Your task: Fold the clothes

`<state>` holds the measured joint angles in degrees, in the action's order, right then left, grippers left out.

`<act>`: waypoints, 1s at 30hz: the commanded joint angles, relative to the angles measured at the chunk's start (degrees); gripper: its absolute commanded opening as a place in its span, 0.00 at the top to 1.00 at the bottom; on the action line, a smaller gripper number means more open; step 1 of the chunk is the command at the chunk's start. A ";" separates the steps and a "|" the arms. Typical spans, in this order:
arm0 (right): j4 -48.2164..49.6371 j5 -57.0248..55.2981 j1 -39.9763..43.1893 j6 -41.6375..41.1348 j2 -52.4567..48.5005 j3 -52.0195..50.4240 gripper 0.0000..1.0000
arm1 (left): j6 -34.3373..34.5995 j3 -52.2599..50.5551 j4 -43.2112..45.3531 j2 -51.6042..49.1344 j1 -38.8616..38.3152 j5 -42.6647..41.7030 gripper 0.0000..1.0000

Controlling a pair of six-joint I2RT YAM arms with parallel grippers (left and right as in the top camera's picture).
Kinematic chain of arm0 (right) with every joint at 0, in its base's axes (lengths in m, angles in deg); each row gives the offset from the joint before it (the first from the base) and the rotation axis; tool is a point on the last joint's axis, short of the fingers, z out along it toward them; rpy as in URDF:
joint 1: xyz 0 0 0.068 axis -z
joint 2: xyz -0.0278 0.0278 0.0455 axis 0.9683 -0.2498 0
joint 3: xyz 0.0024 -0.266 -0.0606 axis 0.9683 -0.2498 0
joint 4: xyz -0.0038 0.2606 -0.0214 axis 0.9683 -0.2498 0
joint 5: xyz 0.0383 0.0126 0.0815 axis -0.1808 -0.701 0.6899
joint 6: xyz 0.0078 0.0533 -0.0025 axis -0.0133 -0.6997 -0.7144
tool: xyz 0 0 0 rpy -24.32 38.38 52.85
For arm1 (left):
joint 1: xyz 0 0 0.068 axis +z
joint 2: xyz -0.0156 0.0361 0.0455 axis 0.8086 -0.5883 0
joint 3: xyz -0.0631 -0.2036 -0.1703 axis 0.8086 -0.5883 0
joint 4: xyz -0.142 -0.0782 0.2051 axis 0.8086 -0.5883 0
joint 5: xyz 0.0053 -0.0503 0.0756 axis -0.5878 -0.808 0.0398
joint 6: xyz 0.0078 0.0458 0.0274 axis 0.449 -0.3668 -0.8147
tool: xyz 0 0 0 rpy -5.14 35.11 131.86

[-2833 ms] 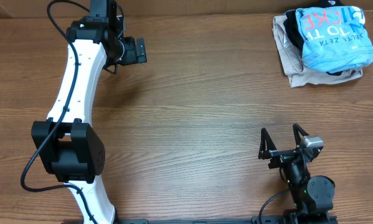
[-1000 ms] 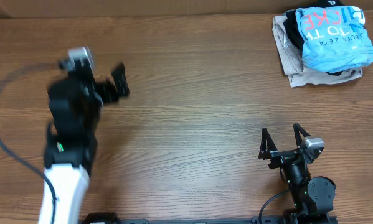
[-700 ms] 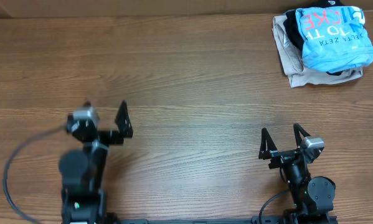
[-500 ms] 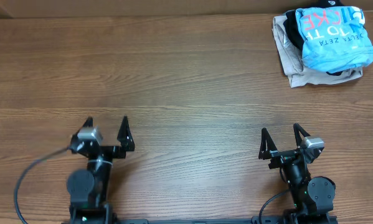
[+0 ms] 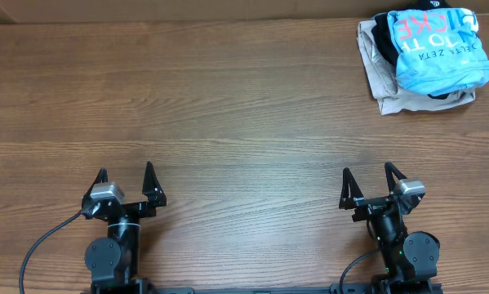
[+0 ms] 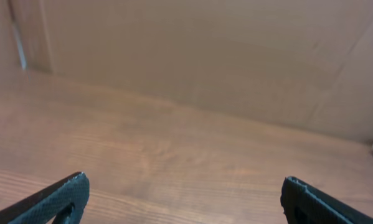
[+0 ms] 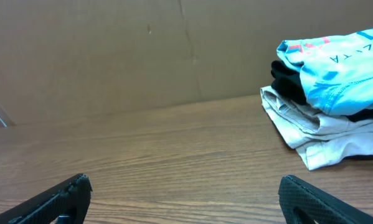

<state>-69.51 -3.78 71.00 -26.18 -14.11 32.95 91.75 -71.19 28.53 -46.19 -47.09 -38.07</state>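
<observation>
The sky-blue t-shirt (image 5: 437,51) lies folded on top of a stack at the table's far right corner, red-pink and white lettering facing up. It also shows in the right wrist view (image 7: 340,74), at the upper right. My left gripper (image 5: 126,181) is open and empty near the front left edge of the table. My right gripper (image 5: 366,181) is open and empty near the front right edge. Both are far from the shirt. In the left wrist view the fingers (image 6: 185,194) frame bare wood.
Under the blue shirt lie a black garment (image 5: 383,42) and a beige-grey garment (image 5: 388,95), also seen in the right wrist view (image 7: 311,134). The wooden table (image 5: 244,122) spans the view. A cardboard wall (image 7: 111,56) stands along the far edge.
My left arm has pulled back from the far left of the table to the front edge and is still moving, well above the table. The right arm and the stack of clothes have not moved.
</observation>
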 commanded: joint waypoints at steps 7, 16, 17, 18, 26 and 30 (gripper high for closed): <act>0.24 -0.37 0.15 -0.26 0.68 -0.59 0.00 | -1.79 -0.17 -8.70 5.86 0.98 0.35 0.00; 0.24 -0.37 0.15 -0.26 0.68 -0.59 0.00 | -1.79 -0.17 -8.70 5.73 0.98 0.35 0.00; 0.24 -0.37 0.15 -0.26 0.68 -0.59 0.00 | -1.79 -0.17 -8.70 5.73 0.98 0.35 0.00; 0.24 -0.37 0.15 -0.26 0.68 -0.59 0.00 | -1.79 -0.17 -8.70 5.73 0.98 0.35 0.00; 0.24 -0.37 0.15 -0.26 0.68 -0.59 0.00 | -1.79 -0.17 -8.70 5.73 0.98 0.35 0.00; 0.24 -0.37 0.15 -0.26 0.68 -0.59 0.00 | -1.79 -0.17 -8.70 5.73 0.98 0.35 0.00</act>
<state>-69.53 -3.78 71.00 -26.20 -14.11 32.95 91.73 -71.19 19.96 -41.07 -46.67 -38.07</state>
